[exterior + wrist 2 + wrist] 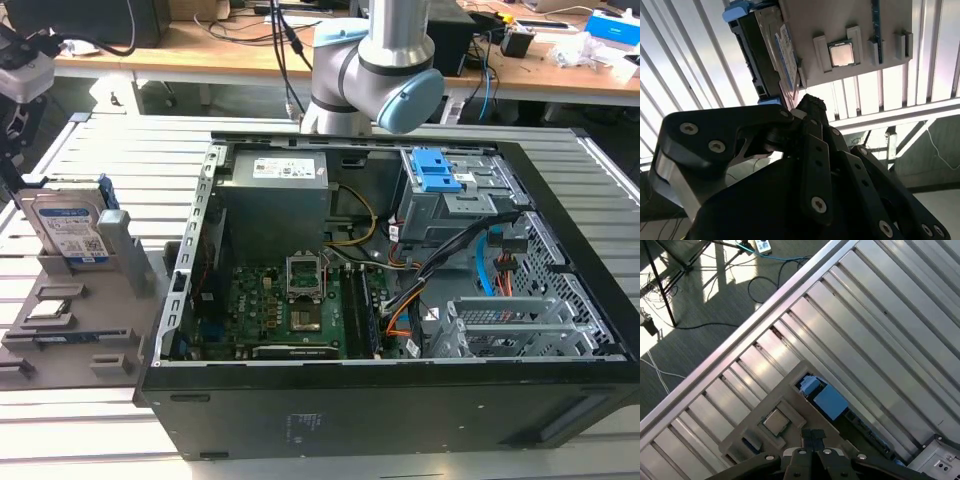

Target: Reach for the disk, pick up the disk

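The disk (65, 228) is a silver-grey drive with a white-and-blue label in a blue carrier. It stands on edge in a grey holder (115, 265) at the exterior view's left. In the second wrist view, my gripper (810, 100) is shut with nothing between its black fingers, and its tips are just short of the disk (765, 55), near its blue corner. In the first wrist view, the shut fingertips (809, 436) hover over the holder (790, 412), with the disk's blue carrier (826, 399) a little beyond them.
The holder also carries a small square chip (842, 53) and a thin card (876, 30). An open black computer case (400, 400) with a blue-latched drive cage (437, 170) lies on the slatted metal table (120, 150). The arm's base (375, 60) stands behind it.
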Action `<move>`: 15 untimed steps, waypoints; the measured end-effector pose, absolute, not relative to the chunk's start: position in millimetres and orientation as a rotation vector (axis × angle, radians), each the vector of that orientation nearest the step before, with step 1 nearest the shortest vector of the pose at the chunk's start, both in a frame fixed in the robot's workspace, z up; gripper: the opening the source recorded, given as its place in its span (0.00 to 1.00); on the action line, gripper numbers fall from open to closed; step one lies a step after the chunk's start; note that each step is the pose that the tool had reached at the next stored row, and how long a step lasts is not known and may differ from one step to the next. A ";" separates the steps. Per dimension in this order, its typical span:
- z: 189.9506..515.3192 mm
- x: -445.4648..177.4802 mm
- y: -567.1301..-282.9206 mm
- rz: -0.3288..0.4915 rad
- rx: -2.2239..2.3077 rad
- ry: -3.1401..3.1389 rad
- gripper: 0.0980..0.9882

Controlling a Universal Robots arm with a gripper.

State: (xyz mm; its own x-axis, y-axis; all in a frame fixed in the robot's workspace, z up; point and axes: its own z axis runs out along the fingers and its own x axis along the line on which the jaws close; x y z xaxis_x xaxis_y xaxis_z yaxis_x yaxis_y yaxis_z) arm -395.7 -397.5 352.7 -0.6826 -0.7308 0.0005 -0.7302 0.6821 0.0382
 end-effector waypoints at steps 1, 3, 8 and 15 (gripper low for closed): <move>352.7 -395.7 -397.4 -0.054 1.260 -2.860 0.01; 352.7 -395.7 -397.4 -0.054 1.291 -2.846 0.01; 352.7 -395.7 -397.4 -0.053 1.390 -2.797 0.01; 352.7 -395.7 -397.4 -0.052 1.495 -2.741 0.01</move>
State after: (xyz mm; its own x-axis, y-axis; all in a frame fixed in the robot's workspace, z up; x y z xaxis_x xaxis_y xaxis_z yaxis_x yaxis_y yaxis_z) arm -395.7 -397.4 352.7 -0.5413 -0.8408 0.0005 -0.8402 0.5410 0.0382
